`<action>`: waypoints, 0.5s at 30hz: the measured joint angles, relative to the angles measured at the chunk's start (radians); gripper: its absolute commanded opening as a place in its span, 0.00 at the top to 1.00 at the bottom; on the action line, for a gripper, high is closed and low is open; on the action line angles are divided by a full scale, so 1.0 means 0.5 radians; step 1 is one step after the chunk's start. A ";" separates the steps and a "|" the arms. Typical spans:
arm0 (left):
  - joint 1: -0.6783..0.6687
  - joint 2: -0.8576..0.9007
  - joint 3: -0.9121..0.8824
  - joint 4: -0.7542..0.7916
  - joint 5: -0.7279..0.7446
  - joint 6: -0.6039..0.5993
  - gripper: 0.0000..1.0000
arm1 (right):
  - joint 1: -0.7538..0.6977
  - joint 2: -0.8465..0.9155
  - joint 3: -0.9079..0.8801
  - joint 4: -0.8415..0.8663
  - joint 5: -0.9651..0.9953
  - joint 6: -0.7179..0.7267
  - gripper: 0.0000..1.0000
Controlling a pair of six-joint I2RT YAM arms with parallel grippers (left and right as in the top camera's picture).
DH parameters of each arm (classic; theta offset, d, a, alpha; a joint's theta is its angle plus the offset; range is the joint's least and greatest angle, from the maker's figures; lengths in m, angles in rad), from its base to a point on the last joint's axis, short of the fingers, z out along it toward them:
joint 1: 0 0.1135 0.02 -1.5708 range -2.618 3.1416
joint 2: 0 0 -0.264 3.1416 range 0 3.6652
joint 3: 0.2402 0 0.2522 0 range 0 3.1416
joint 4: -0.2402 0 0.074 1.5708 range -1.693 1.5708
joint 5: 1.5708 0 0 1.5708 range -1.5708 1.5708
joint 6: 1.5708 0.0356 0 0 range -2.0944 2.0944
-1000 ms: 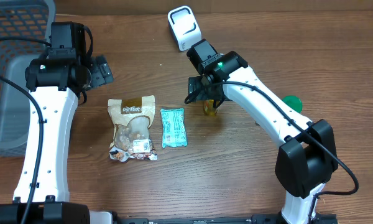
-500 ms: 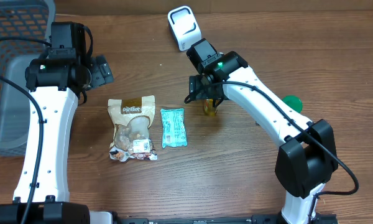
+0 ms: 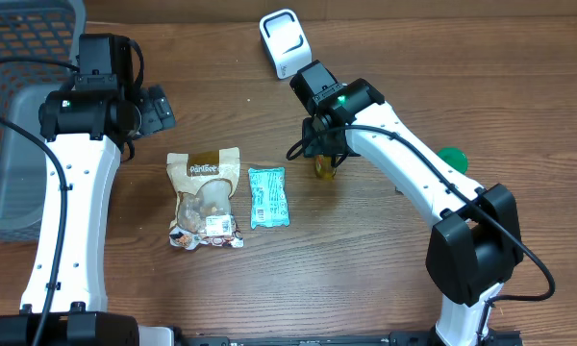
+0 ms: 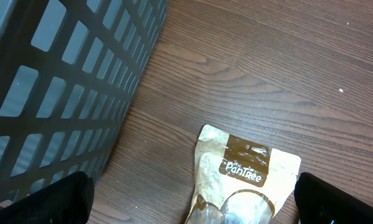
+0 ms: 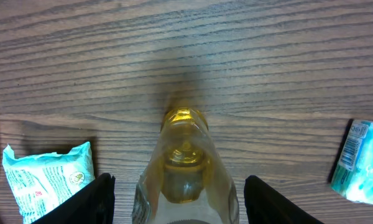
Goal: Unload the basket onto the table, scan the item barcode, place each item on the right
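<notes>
A small bottle of yellow liquid (image 3: 325,169) stands upright on the wooden table, right of a teal packet (image 3: 267,196). My right gripper (image 3: 321,146) hangs over it; in the right wrist view the bottle (image 5: 185,163) sits between the two black fingers (image 5: 92,202) with a gap on each side, so the right gripper (image 5: 185,202) is open around it without touching. A white scanner (image 3: 285,43) stands at the back. My left gripper (image 3: 155,108) is open and empty, hovering above the top of a PanTree snack pouch (image 4: 248,171).
A grey slatted basket (image 3: 19,106) fills the far left, close beside the left gripper (image 4: 191,202). The pouch (image 3: 206,197) and teal packet lie side by side mid-table. A green round object (image 3: 452,159) shows behind the right arm. Another teal-and-white pack (image 5: 363,162) lies right of the bottle.
The right gripper's jaws have narrowed around the bottle. The bottle, the packets and the left arm have not moved.
</notes>
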 measured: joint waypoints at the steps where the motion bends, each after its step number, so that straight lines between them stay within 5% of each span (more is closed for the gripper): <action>1: 0.000 0.000 0.001 -0.001 -0.001 0.000 0.01 | -0.001 0.000 0.000 -0.001 0.000 0.005 0.36; 15: 0.000 0.001 0.000 0.000 -0.001 0.000 0.01 | 0.000 0.000 0.000 0.001 -0.001 0.045 0.37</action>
